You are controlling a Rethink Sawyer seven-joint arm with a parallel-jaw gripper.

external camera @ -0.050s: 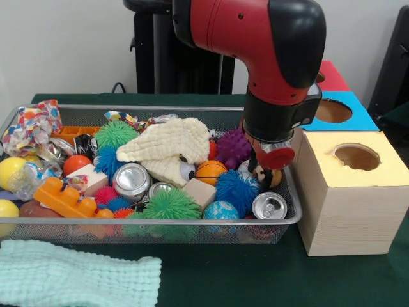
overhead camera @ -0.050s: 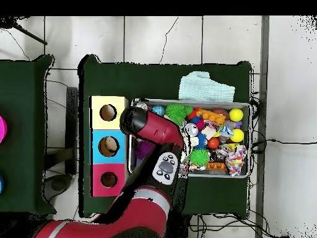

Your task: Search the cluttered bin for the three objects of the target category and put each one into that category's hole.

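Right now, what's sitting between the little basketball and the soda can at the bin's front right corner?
In the front view, a blue spiky ball lies between the basketball and the soda can.

Wire-mesh metal bin [external camera @ -0.050s: 192,222], shiny metal cans [external camera @ -0.050s: 269,205], matt wood-grain box [external camera @ -0.050s: 348,220].

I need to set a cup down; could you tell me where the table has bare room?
Bare green table lies in front of the bin, between the mint cloth and the yellow-topped box. The bin is packed throughout, and the arm crowds its box-side end.
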